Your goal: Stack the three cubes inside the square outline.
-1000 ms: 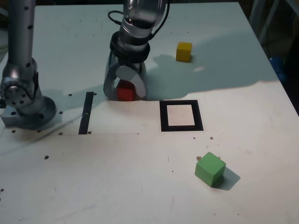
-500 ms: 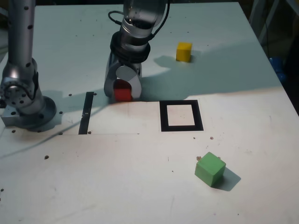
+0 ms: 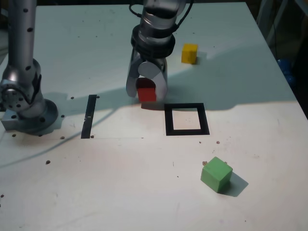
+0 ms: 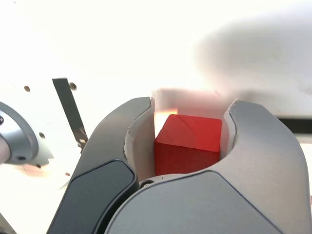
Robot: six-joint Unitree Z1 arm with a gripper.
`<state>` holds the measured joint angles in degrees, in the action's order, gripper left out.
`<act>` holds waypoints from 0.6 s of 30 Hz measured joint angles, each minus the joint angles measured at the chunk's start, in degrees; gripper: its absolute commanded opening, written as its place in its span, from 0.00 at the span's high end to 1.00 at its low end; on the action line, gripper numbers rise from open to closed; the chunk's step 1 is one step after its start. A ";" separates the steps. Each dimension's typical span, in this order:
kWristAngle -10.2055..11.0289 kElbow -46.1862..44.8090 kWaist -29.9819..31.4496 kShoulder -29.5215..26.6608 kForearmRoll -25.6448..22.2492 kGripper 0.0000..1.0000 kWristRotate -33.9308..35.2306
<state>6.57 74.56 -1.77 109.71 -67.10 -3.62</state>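
In the exterior view, your gripper [image 3: 147,91] has clamped shut on the red cube [image 3: 147,94] and carried it toward that view's right, now just beside the square outline [image 3: 186,119], which lies empty; bare table separates them. The yellow cube [image 3: 189,53] and green cube [image 3: 216,174] sit well apart. In the wrist view, both jaws press the red cube's [image 4: 187,144] sides.

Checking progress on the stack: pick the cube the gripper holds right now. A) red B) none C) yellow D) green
A: the gripper is shut on the red cube, while the yellow cube and the green cube sit free on the table.
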 measured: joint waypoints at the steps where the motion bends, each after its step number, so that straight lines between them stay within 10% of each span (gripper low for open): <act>1: 0.00 1.58 0.75 0.56 -1.04 0.70 0.46; 18: -2.01 14.99 5.17 9.67 -5.26 0.70 3.80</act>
<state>4.56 89.56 3.41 119.38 -72.35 0.19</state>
